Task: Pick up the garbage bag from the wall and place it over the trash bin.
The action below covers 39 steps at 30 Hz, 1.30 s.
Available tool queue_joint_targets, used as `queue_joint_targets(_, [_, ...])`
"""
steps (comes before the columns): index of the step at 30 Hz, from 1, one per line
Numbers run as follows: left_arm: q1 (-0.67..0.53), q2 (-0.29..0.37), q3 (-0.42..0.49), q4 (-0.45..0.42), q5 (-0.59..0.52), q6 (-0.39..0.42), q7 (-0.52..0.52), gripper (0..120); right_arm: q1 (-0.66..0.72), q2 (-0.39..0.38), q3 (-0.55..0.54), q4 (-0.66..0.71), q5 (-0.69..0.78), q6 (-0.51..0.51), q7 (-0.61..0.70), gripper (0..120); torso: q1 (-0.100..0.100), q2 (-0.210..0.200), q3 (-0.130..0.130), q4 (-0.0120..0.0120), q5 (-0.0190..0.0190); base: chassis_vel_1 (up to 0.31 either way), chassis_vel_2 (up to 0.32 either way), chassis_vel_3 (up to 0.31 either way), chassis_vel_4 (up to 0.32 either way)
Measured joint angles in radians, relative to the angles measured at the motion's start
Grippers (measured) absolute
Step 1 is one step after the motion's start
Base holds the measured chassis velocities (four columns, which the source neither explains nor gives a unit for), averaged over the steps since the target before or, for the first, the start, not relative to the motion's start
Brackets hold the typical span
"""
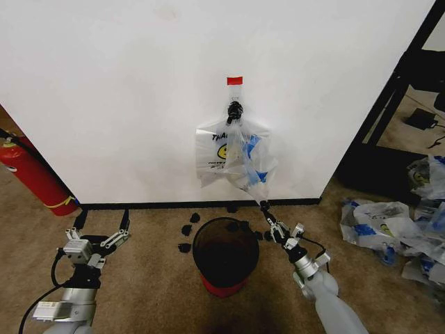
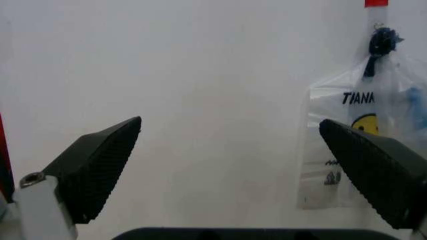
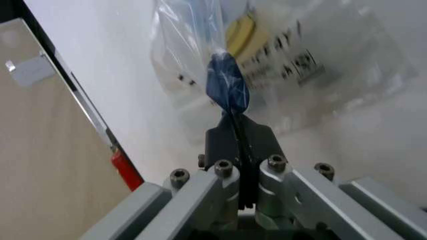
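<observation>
In the head view, you are seeing the garbage bag [image 1: 233,156] hanging at the centre of the frame from a small clear hook [image 1: 234,109] on the white wall [image 1: 125,90], just under a red tape strip [image 1: 235,81]. Its long axis is running vertically, with the lower end being drawn down and right toward the right gripper [image 1: 267,207], which is pinching the bag's bottom tip just above the trash bin [image 1: 225,255]. The left gripper [image 1: 101,224] is sitting at lower left with its jaws spread and holding nothing. A red fire extinguisher [image 1: 31,175] is leaning at the left edge, and a cluster of similar bags [image 1: 403,226] is lying at right.

In the left wrist view, the two dark fingers [image 2: 97,167] are standing wide apart, and the bag [image 2: 353,145] is hanging at the right edge, showing the letters "THAN" above a yellow smiley.

In the right wrist view, the jaws are clenched on a dark scrap of plastic; the bag's black print is too tilted to read.
</observation>
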State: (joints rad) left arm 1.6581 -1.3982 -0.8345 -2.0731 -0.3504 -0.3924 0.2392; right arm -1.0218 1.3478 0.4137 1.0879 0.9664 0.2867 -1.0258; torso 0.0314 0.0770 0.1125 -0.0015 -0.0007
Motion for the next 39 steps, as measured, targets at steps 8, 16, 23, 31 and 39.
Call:
queue_joint_targets(8, [0.001,0.004,-0.005,0.006,-0.009,-0.007,0.001,100,-0.016,-0.055,-0.055,0.173,-0.001,0.072,0.154,0,0.000,0.000,0.000,0.0004,0.0002,0.000,0.000,0.000,0.000])
queue_joint_targets(16, [-0.001,0.010,-0.013,0.013,-0.018,-0.014,0.003,100,-0.045,-0.275,-0.030,0.330,-0.186,0.047,-0.082,11,0.000,0.000,0.000,0.0002,0.0005,0.000,0.000,0.000,0.000])
queue_joint_targets(23, [-0.008,-0.001,-0.004,0.015,-0.004,-0.017,0.012,100,-0.004,-0.431,0.026,0.439,-0.149,-0.020,-0.134,35,0.000,0.000,0.000,-0.0001,-0.0002,0.000,0.000,0.000,0.000])
queue_joint_targets(31, [-0.023,-0.012,0.007,0.019,0.014,0.000,0.012,100,0.073,-0.552,-0.083,0.608,-0.158,-0.084,0.283,65,0.000,0.000,0.000,0.0002,0.0001,0.000,0.000,0.000,0.000])
queue_joint_targets(39, [-0.031,-0.023,0.006,0.049,0.018,-0.009,0.010,100,0.288,-0.669,-0.223,0.632,-0.283,-0.180,0.340,95,0.000,0.000,0.000,0.0004,-0.0003,0.000,0.000,0.000,0.000])
